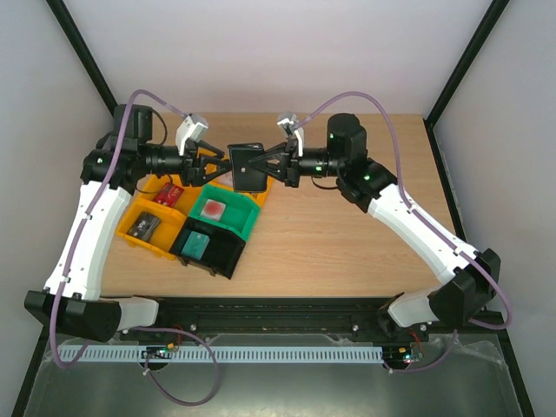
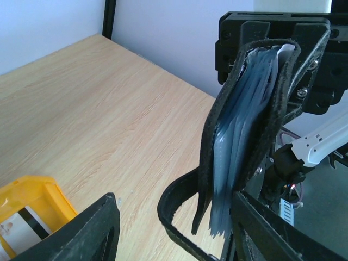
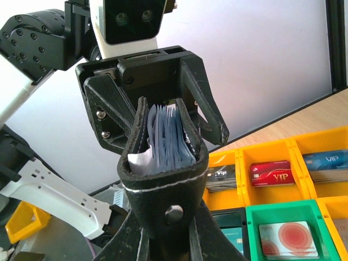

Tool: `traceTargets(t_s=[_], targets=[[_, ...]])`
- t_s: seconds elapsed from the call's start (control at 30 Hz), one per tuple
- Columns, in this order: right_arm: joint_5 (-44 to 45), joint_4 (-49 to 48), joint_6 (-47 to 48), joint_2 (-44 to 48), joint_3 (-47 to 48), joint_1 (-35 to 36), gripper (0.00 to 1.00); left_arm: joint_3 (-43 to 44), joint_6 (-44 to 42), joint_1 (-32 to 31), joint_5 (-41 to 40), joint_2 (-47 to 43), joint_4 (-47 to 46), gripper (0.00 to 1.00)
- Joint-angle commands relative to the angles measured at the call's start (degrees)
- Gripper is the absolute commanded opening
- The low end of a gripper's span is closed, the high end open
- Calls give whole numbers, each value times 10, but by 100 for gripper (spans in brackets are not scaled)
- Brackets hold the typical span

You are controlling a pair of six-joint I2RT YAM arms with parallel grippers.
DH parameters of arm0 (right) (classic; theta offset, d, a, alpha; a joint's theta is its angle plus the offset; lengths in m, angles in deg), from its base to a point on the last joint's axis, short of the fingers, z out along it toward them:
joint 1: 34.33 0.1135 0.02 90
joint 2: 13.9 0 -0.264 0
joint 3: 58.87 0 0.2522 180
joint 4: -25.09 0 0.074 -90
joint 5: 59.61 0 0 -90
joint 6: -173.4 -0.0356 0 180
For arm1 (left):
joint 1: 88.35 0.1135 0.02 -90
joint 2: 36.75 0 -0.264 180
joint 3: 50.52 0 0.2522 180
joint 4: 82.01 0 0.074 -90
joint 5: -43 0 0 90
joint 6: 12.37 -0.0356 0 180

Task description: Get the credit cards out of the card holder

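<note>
Top external: card holder (image 1: pixel 248 170) mouth toward spread left fingers (image 3: pixel 210 106), right fingers (image 3: pixel 134 242) pinching it.

Fuzzy matt card holder (image 3: pixel 163 182), wood-grain table (image 2: pixel 109 109)

Light wooden table (image 1: pixel 347 226) fills frame centre; at left centre, yellow bins (image 1: pixel 161 248) stand just beside a green bin (image 1: pixel 245 228) and a black bin (image 1: pixel 221 259); teal block (image 1: pixel 198 243) lies inside the black bin; black frame posts (image 1: pixel 83 52) run diagonally across both upper corners.
</note>
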Motion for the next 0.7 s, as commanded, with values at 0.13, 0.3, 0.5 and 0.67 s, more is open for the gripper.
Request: traceTargets(t_s=[0.13, 0.3, 0.5, 0.67], targets=[[-70, -101, -28, 20, -8, 11, 2, 17, -1, -24, 14, 7, -5, 49], [-96, -94, -18, 21, -8, 13, 2, 43, -67, -23, 28, 3, 47, 41], [-103, -78, -9, 24, -4, 13, 2, 58, -105, -1, 37, -9, 74, 27], [-100, -62, -1, 32, -4, 13, 2, 56, -112, 0, 55, -18, 83, 24]])
